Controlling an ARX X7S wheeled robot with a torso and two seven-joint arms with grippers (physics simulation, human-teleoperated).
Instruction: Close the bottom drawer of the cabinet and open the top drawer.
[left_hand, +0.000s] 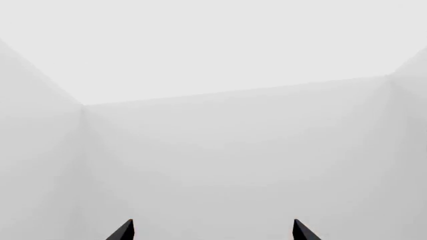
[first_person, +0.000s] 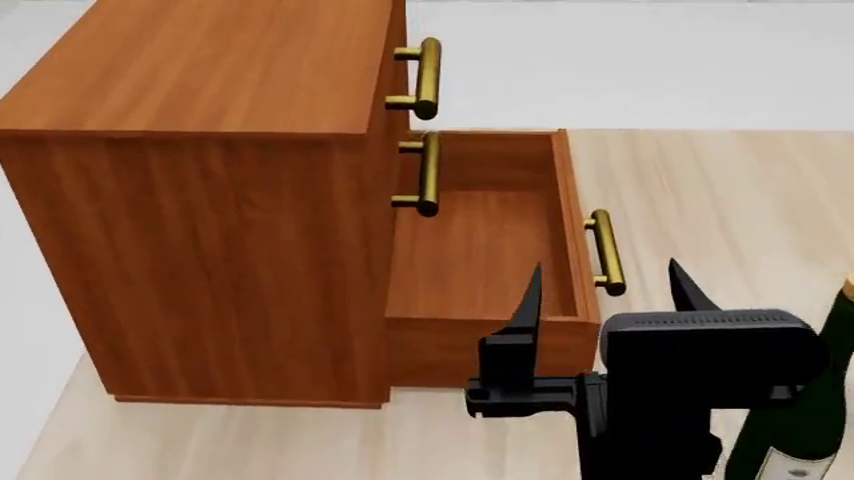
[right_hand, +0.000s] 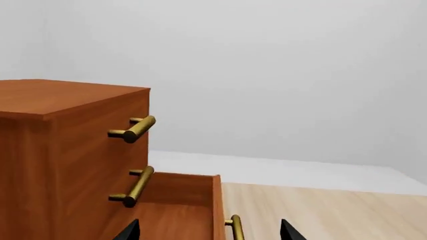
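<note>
The reddish-brown cabinet (first_person: 214, 230) stands at the left. Its bottom drawer (first_person: 574, 230) is pulled far out, empty, with its brass handle (first_person: 607, 252) facing away from the cabinet. The top drawer (right_hand: 87, 135) is shut, and its handle (first_person: 420, 78) sticks out above. My right gripper (first_person: 607, 295) is open and hovers just above the bottom drawer's front corner. In the right wrist view this gripper (right_hand: 210, 232) has the bottom handle (right_hand: 235, 227) between its fingertips, farther off. My left gripper (left_hand: 213, 231) is open, empty, and faces bare white walls.
The middle drawer is shut, its handle (first_person: 424, 175) just above the open drawer. A dark green bottle (first_person: 814, 400) stands at the right edge beside my right arm. A pale wood tabletop (first_person: 721, 200) spreads to the right of the cabinet, and white walls stand behind it.
</note>
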